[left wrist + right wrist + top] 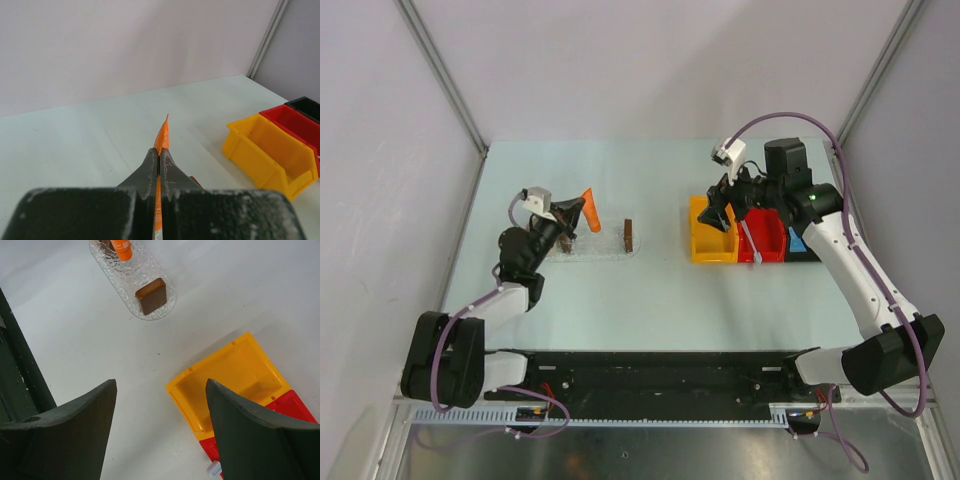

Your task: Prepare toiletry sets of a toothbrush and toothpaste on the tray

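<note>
My left arm is folded at the elbow and reaches over the left end of the tray. My left gripper is clamped on the flat end of the orange toothpaste. My right arm bends inward, and the right gripper is spread wide with nothing in it above the yellow bin. The toothbrush lies in the red bin.

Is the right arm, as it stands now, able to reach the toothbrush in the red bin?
Probably yes. The right gripper is open over the yellow bin, right beside the red bin, where the toothbrush lies uncovered.
</note>
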`<state>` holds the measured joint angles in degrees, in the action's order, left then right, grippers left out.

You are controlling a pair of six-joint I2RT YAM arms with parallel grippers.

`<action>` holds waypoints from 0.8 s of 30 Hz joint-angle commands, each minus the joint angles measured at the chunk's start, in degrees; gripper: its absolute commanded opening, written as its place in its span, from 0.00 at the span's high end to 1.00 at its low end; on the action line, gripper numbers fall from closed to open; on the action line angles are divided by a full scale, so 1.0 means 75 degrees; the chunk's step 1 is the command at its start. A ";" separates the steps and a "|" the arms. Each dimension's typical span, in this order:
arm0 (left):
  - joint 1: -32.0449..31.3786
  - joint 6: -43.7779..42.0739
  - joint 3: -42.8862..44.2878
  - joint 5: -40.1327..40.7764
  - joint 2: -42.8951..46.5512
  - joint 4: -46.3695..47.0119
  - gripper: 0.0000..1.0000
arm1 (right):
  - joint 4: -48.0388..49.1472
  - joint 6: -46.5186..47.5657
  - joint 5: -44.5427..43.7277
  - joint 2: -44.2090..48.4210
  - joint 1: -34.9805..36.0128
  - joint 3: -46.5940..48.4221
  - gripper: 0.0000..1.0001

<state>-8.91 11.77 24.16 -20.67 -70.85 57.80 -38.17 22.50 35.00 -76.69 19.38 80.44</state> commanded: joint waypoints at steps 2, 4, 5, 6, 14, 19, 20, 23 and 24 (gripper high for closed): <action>0.0063 -0.0151 0.0013 0.0119 -0.0128 0.0730 1.00 | 0.0262 -0.0059 0.0149 -0.0029 -0.0041 -0.0062 0.23; 0.0063 -0.0151 0.0013 0.0119 -0.0197 0.0754 1.00 | 0.0250 -0.0059 0.0149 -0.0018 -0.0029 -0.0073 0.23; 0.0063 -0.0175 0.0024 0.0130 -0.0210 0.0777 1.00 | 0.0262 -0.0059 0.0149 -0.0006 -0.0029 -0.0074 0.23; 0.0063 -0.0175 0.0024 0.0130 -0.0233 0.0789 1.00 | 0.0262 -0.0059 0.0149 -0.0017 -0.0040 -0.0074 0.23; 0.0063 -0.0175 0.0048 0.0095 -0.0374 0.0895 1.00 | 0.0273 -0.0059 0.0161 -0.0029 -0.0041 -0.0085 0.23; 0.0063 -0.0198 0.0059 0.0084 -0.0479 0.0953 1.00 | 0.0262 -0.0059 0.0161 -0.0018 -0.0064 -0.0085 0.23; 0.0063 -0.0187 0.0060 0.0084 -0.0491 0.0965 1.00 | 0.0250 -0.0059 0.0161 -0.0018 -0.0052 -0.0097 0.23; 0.0063 -0.0175 0.0083 0.0013 -0.0561 0.1000 1.00 | 0.0262 -0.0059 0.0161 -0.0006 -0.0064 -0.0120 0.23; 0.0063 -0.0175 0.0083 0.0013 -0.0584 0.0989 1.00 | 0.0273 -0.0070 0.0173 -0.0017 -0.0064 -0.0109 0.23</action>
<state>-8.86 11.51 24.16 -20.62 -74.81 60.42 -37.85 22.50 35.05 -76.71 19.25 79.70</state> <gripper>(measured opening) 0.007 0.767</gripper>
